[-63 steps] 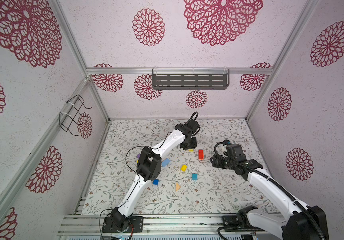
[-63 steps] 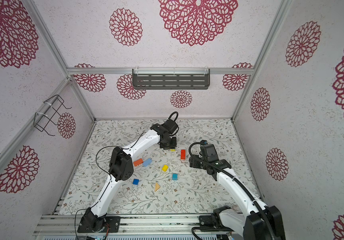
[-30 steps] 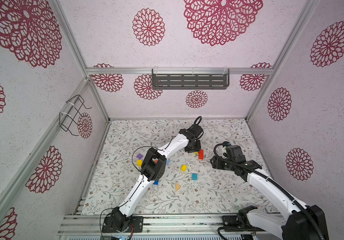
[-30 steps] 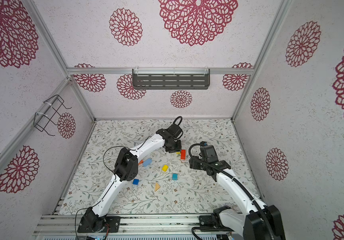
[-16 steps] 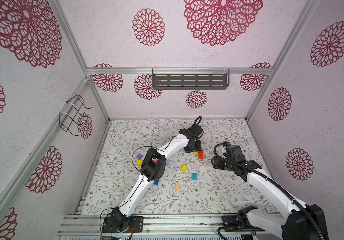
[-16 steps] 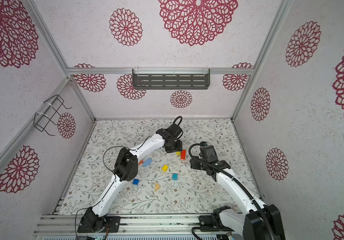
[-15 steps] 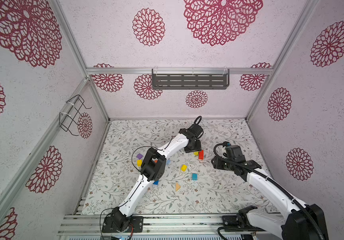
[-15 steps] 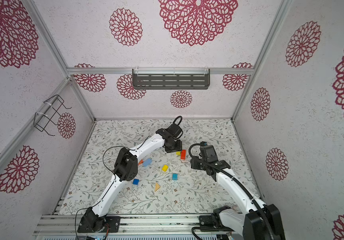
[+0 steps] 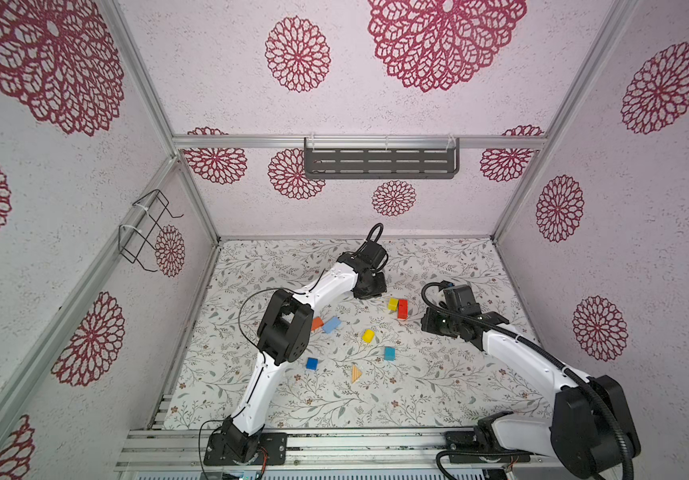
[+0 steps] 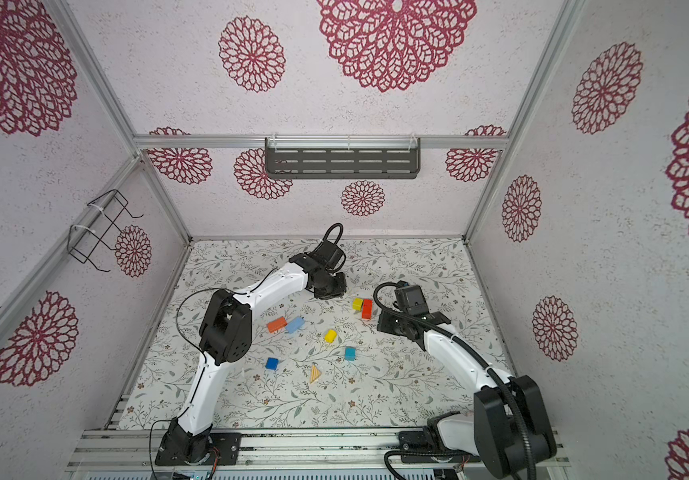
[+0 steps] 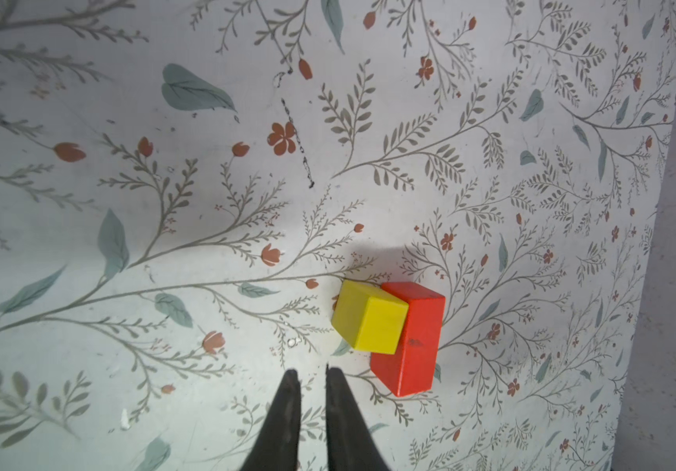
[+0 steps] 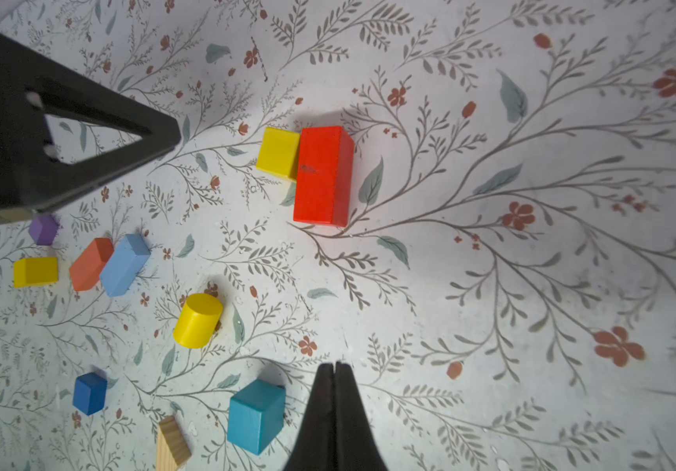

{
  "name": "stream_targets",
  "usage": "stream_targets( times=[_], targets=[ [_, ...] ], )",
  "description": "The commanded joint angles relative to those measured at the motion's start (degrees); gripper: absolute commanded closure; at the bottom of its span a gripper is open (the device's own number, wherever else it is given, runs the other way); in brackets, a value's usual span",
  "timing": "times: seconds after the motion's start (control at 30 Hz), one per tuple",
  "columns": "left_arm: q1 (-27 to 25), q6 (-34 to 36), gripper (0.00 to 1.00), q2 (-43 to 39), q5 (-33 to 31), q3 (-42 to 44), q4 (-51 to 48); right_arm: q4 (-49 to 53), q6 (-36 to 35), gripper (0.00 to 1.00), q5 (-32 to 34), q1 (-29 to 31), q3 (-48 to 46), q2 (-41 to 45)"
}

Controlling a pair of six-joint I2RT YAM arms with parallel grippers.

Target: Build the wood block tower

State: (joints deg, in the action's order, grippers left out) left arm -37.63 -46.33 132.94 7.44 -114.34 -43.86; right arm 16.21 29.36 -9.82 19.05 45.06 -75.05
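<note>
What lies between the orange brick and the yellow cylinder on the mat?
The light blue brick, close beside the orange brick, as the right wrist view shows.

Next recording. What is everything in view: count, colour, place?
red wooden brick: 1, red, mid-mat, touching yellow cube
yellow wooden cube: 1, yellow, against that brick
orange wooden brick: 1, orange, left-centre
light blue wooden brick: 1, blue, alongside orange brick
yellow wooden cylinder: 1, yellow, centre
teal wooden cube: 1, teal, in front of cylinder
dark blue wooden cube: 1, blue, front left
unpainted wooden wedge: 1, natural, front centre
purple wooden cube: 1, purple, right wrist view only
yellow wooden brick: 1, yellow, beside purple cube
floral mat: 1, white, floor
grey slotted shelf: 1, grey, back wall
black wire basket: 1, black, left wall
left gripper: 1, black, narrowly open, empty
right gripper: 1, black, shut, empty
</note>
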Motion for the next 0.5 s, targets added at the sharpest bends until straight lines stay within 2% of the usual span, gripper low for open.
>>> stream_targets(
  times=[0.0,0.47],
  targets=[
    [-0.06,-1.05,0.85,1.12,2.40,0.02,5.02,-4.05,2.09,1.00,-3.25,-0.95,3.29,-3.57],
    [-0.77,-2.60,0.86,6.38,4.51,-2.56,7.61,-6.89,3.03,1.00,-5.92,-4.02,10.79,-17.07]
  ],
)
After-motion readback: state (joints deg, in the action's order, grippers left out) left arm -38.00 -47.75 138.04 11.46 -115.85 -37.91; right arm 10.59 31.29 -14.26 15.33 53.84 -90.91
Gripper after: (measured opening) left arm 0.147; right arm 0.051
